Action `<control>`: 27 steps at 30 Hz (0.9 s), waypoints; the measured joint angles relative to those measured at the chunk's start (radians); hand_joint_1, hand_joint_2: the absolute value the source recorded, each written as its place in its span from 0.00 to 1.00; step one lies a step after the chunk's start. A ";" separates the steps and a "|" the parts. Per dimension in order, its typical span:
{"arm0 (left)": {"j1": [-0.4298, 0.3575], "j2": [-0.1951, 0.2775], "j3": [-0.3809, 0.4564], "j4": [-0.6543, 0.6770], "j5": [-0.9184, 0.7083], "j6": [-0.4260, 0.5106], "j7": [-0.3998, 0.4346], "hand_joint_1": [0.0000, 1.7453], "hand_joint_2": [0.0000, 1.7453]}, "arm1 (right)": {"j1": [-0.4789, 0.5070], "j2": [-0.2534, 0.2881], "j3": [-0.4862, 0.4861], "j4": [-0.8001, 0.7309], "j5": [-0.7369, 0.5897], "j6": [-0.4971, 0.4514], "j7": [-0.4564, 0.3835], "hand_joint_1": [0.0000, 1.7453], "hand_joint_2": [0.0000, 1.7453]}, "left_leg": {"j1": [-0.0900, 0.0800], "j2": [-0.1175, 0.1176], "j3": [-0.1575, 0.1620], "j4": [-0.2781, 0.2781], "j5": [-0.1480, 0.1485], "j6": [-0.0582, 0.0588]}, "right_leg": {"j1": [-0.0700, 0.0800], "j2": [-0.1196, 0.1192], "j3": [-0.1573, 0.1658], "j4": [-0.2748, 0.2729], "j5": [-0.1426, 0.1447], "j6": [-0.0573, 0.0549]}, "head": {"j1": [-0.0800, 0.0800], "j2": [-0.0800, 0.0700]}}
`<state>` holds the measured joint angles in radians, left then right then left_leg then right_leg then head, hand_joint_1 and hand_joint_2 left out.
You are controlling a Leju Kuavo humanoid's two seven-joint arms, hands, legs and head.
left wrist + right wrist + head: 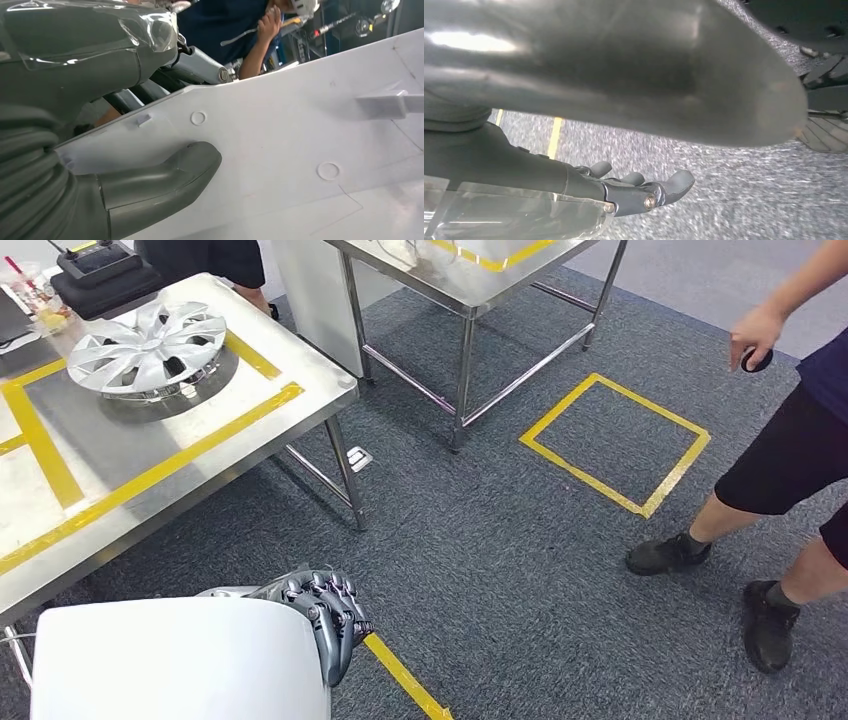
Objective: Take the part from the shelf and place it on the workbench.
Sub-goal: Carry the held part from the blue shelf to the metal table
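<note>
**Head view:** The robot's left hand (325, 620) clamps its fingers over the edge of the white moulded plastic panel (170, 660) at 7 o'clock, carrying it low above the grey carpet (500, 540). The yellow-taped steel workbench (250, 410) waits at 10 o'clock, already bearing a silver wheel cover (150, 345). A bystander (790, 440) stands at 3 o'clock.

**Left wrist view:** The thumb (160, 180) presses the panel's face, apparently steadying it for transport.

**Right wrist view:** The right hand (644, 192) hangs over carpet, fingers apart, holding nothing.
</note>
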<state>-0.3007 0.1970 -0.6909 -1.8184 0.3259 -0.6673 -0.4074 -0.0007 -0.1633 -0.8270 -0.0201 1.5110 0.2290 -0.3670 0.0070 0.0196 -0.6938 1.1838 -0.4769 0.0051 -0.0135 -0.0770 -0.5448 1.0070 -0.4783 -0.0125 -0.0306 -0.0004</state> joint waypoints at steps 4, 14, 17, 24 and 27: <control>-0.002 -0.001 0.000 -0.002 0.009 0.005 0.000 1.00 1.00 | -0.001 0.002 0.000 0.003 -0.001 0.001 0.000 0.00 0.00 | -0.022 0.070 0.081 -0.162 0.048 0.023 | 0.011 -0.042 0.018 -0.001 -0.018 0.016 | 0.001 0.000; -0.003 -0.010 0.001 -0.012 0.015 0.024 0.011 1.00 1.00 | 0.003 -0.002 0.000 0.007 -0.003 0.001 0.000 0.00 0.00 | -0.002 -0.090 0.107 -0.197 0.064 0.035 | -0.005 0.074 -0.132 0.248 -0.090 0.045 | 0.014 0.000; 0.000 -0.014 0.006 -0.011 0.015 0.060 0.020 1.00 1.00 | 0.003 -0.002 0.000 0.009 -0.008 0.001 -0.002 0.00 0.00 | 0.001 -0.134 0.108 -0.186 0.053 0.019 | -0.019 0.115 -0.057 0.050 0.010 0.068 | 0.015 0.000; 0.009 -0.016 0.034 -0.010 0.026 0.073 0.022 1.00 1.00 | -0.001 0.002 0.000 0.012 -0.007 0.001 -0.010 0.00 0.00 | 0.002 -0.074 0.060 -0.091 -0.003 -0.008 | -0.012 0.084 -0.028 0.005 0.025 0.011 | 0.011 0.000; 0.009 -0.016 0.032 -0.010 0.059 0.018 0.032 1.00 1.00 | 0.004 0.002 0.001 0.012 0.000 0.002 -0.010 0.00 0.00 | 0.003 -0.026 -0.043 0.108 -0.086 -0.010 | 0.001 0.048 -0.025 0.006 0.018 -0.002 | 0.007 0.000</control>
<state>-0.2913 0.1814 -0.6592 -1.8279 0.3845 -0.6489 -0.3758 0.0028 -0.1611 -0.8261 -0.0076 1.5113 0.2308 -0.3775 0.0099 -0.0060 -0.7366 1.2920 -0.5626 -0.0047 -0.0128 -0.0290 -0.5696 1.0126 -0.4604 -0.0145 -0.0237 -0.0004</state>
